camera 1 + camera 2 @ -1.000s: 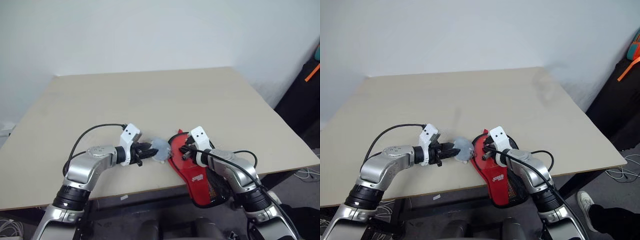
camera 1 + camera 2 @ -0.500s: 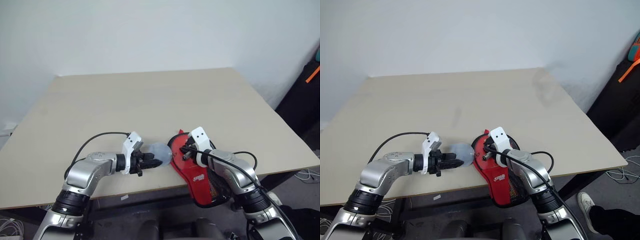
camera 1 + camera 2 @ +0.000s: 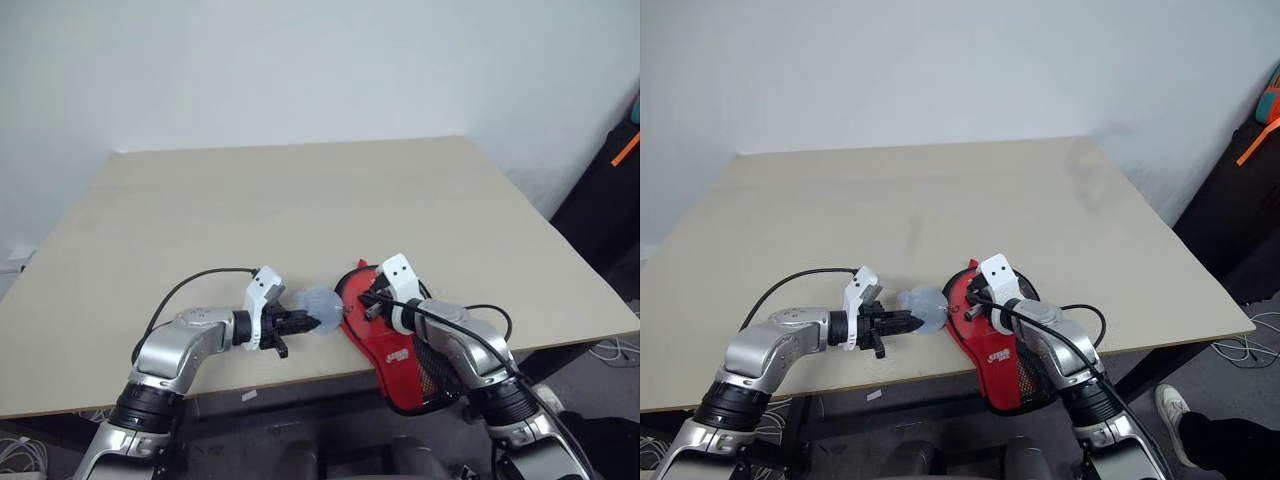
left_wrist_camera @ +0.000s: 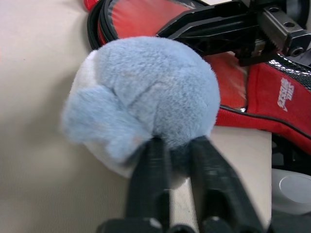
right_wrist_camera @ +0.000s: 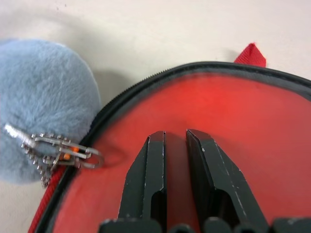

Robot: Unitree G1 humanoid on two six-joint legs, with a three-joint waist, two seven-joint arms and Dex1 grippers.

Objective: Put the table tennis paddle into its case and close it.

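Zipping step: left gripper (image 4: 172, 145) pinches fluffy pom-pom (image 4: 146, 97); right gripper (image 5: 176, 141), fingers narrow, pins case (image 3: 385, 340), lower centre. Next: pull pom-pom along the edge.

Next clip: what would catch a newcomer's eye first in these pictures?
The red case jumps out first, lying at the table's near edge and overhanging it, with the right gripper pressed on its red face. Just to its left sits a fluffy pale blue pom-pom, pinched at its near side by the shut left gripper; a small chain and zip pull link the pom-pom to the case's black zip edge.
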